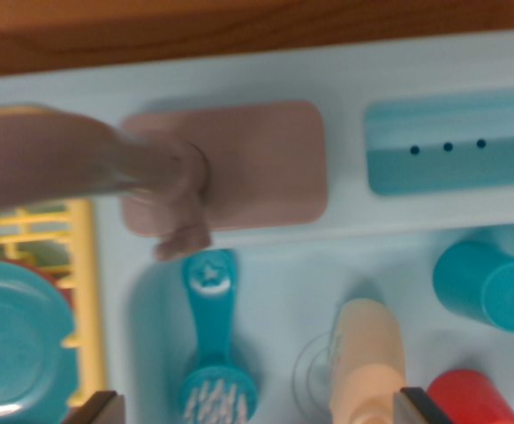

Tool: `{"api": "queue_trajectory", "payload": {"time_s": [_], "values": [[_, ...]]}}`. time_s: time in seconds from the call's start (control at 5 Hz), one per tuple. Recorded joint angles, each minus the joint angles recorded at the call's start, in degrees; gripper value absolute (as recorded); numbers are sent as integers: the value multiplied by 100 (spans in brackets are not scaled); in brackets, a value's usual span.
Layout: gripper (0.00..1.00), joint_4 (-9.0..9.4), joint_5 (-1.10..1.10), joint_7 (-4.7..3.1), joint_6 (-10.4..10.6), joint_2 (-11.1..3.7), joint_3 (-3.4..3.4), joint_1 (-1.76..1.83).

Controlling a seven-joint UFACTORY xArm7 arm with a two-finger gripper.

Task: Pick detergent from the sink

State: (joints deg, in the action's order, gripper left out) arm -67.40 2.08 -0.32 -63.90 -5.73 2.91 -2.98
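Below the faucet (164, 177), in the sink (283, 291), the detergent (366, 358) lies between brush (215, 353) and red cup (469, 397). The pincer (257, 408) stands open; shift toward the wrist view's right, centre it, then descend.

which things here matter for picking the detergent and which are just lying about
For the job: peach plastic detergent bottle; pale blue sink basin; pincer.

Lying about: teal dish brush; teal cup; red cylinder; pink faucet; yellow rack; teal plate.
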Motion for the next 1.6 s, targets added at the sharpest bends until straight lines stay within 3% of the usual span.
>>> {"api": "queue_trajectory", "payload": {"time_s": [0.2,0.4,0.6,0.8,1.0,1.2,1.4,1.6], "values": [[0,228,1,-28,267,-39,26,-24],[0,228,1,-28,267,-39,26,-24],[0,452,2,-55,528,-77,51,-47],[0,452,2,-55,528,-77,51,-47],[0,663,4,-81,775,-113,75,-69],[0,663,4,-81,775,-113,75,-69],[0,861,5,-106,1006,-147,97,-90],[0,861,5,-106,1006,-147,97,-90]]}}
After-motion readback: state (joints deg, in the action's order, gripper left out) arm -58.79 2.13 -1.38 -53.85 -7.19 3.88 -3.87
